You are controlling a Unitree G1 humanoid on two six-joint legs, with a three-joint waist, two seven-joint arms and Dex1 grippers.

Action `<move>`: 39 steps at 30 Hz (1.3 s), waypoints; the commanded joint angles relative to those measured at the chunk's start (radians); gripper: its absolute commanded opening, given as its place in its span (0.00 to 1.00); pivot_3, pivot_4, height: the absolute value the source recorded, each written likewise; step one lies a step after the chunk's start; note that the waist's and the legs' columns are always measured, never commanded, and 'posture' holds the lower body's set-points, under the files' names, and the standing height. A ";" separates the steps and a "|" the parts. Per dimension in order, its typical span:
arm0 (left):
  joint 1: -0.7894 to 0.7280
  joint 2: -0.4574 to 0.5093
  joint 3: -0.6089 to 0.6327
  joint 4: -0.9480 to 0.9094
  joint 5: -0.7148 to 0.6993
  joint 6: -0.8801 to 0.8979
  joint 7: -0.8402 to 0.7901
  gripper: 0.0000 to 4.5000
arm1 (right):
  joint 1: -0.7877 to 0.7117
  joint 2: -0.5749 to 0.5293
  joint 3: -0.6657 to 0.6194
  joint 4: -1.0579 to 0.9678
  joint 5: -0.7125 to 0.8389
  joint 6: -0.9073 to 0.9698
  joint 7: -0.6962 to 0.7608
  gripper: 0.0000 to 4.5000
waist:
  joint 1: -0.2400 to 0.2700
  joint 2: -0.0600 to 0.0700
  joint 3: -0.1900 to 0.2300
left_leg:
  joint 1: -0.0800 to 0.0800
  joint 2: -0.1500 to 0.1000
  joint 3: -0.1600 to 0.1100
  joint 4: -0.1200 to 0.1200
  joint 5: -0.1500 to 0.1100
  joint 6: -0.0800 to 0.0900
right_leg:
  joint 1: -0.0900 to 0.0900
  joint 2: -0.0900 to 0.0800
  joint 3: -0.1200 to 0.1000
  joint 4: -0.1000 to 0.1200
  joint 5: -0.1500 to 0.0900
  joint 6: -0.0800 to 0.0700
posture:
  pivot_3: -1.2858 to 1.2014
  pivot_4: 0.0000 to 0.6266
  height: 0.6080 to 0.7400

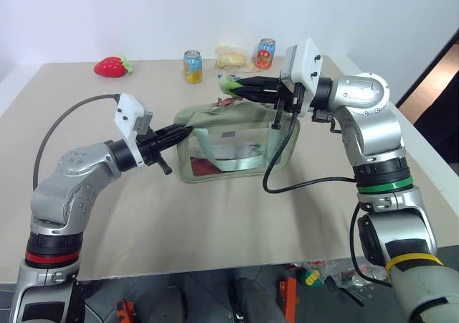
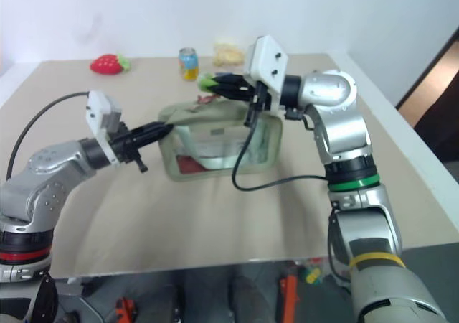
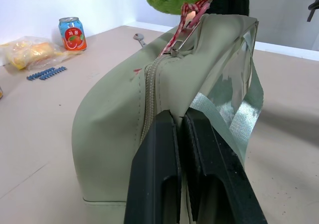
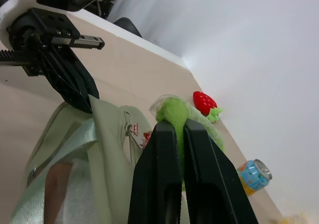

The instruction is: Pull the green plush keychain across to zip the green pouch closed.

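Between the right jaws, the green plush keychain (image 4: 172, 112)

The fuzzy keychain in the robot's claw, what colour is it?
Bright lime green; the green plush keychain shows best in the right wrist view.

Surface: a beige table (image 1: 215, 222).
On it, middle: the green pouch (image 1: 215, 140).
On it, far edge: red plush strawberry (image 1: 111, 66), two drink cans (image 1: 192, 66) (image 1: 265, 53), yellow snack bag (image 1: 232, 55).
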 commanded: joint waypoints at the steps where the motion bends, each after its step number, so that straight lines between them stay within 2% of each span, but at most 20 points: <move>1: -0.017 0.007 0.013 -0.010 0.010 -0.025 0.009 0.00 | -0.010 -0.031 -0.061 0.017 -0.004 -0.033 -0.031 0.01 | 0.000 0.000 0.000 | 0.000 0.000 0.000 0.000 0.000 0.000 | 0.000 0.000 0.000 0.000 0.000 0.000 | 0.52 0.24 1.00; 12: -0.014 0.024 0.009 -0.019 0.025 -0.021 -0.004 0.00 | -0.016 -0.089 -0.087 0.137 -0.039 -0.120 -0.054 0.01 | -0.001 0.000 0.000 | 0.000 0.000 0.000 0.000 0.000 0.000 | 0.000 0.000 0.000 0.000 0.000 0.000 | 0.52 0.24 1.00; 25: -0.007 0.009 -0.002 -0.041 0.038 -0.015 0.026 0.00 | 0.018 -0.231 -0.131 0.286 -0.114 -0.196 -0.127 0.01 | -0.001 0.000 0.000 | 0.000 0.000 0.001 0.000 0.000 0.000 | 0.000 0.000 0.001 0.000 0.000 0.000 | 0.52 0.24 1.00; 32: -0.007 0.001 -0.007 -0.044 0.045 -0.024 0.046 0.00 | 0.098 -0.279 -0.107 0.319 -0.196 -0.199 -0.204 0.01 | -0.001 0.000 0.000 | 0.001 -0.001 0.001 0.000 0.000 0.000 | 0.000 0.000 0.002 0.000 0.000 0.000 | 0.52 0.24 1.00; 39: -0.012 0.001 -0.007 -0.040 0.055 -0.034 0.054 0.00 | 0.237 -0.243 -0.054 0.242 -0.286 -0.119 -0.287 0.01 | -0.002 0.000 0.000 | 0.001 -0.001 0.001 0.000 0.000 0.000 | 0.001 -0.001 0.002 0.000 0.000 0.001 | 0.52 0.24 1.00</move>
